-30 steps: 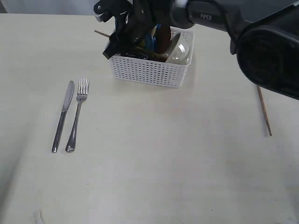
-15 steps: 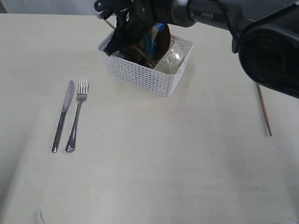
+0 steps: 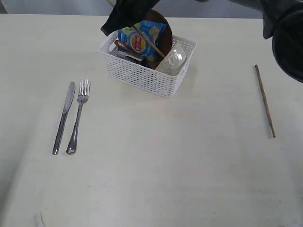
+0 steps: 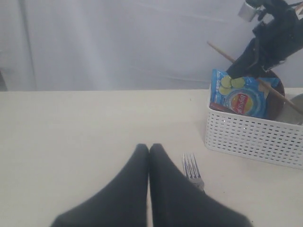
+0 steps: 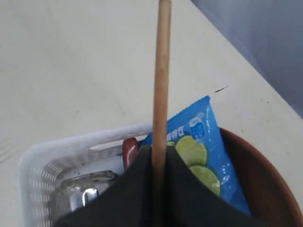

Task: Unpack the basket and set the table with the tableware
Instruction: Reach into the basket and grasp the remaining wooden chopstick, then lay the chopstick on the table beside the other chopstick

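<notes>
The white basket (image 3: pixel 147 71) stands at the table's (image 3: pixel 156 156) far middle. My right gripper (image 3: pixel 124 18) hangs just above its left end, shut on a wooden chopstick (image 5: pixel 161 71) that slants down over the basket. A brown plate (image 3: pixel 164 29), a pale bowl (image 3: pixel 173 59), a red-brown spoon (image 5: pixel 129 151) and a steel mug (image 5: pixel 83 194) lie inside. The knife (image 3: pixel 64 117) and fork (image 3: pixel 78 116) lie side by side on the left. Another chopstick (image 3: pixel 265 101) lies at the right. My left gripper (image 4: pixel 149 147) is shut and empty, well above the table.
A blue chip bag (image 3: pixel 140 40) leans against the plate in the basket. The back edge of the table runs just behind the basket, with a pale wall beyond it.
The right gripper closed on the chopstick inside the basket and rose with it. The basket shifted a little to the left and turned.
</notes>
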